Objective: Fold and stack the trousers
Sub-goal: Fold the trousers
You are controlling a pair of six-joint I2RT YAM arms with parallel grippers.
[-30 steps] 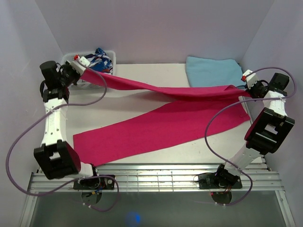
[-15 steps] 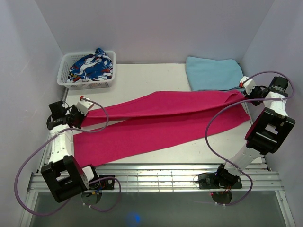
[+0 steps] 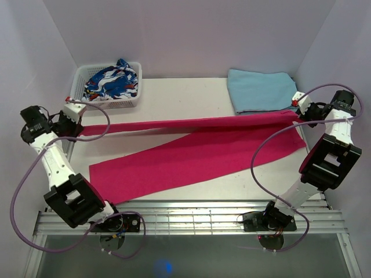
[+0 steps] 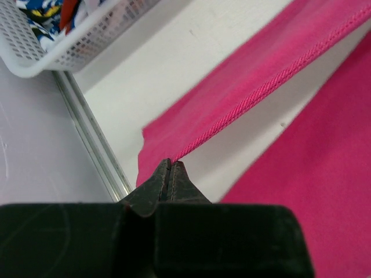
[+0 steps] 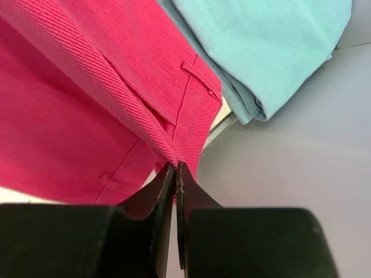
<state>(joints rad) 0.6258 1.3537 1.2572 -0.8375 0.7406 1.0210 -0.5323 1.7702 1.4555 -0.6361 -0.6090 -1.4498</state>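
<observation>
Magenta-pink soft fabric trousers, limp and light by my judging, are stretching between my left jaws clamping a leg hem and right jaws clamping the waistband.

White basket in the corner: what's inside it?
A crumpled blue, white and red patterned garment fills the basket. Anything lying beneath it is covered and cannot be seen.

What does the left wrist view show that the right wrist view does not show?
Only the left wrist view shows the white basket with the patterned garment, and the left gripper shut on a stitched hem. Only the right wrist view shows the light blue cloth, and the right gripper shut near a belt loop. Both show the pink trousers held in closed jaws.
</observation>
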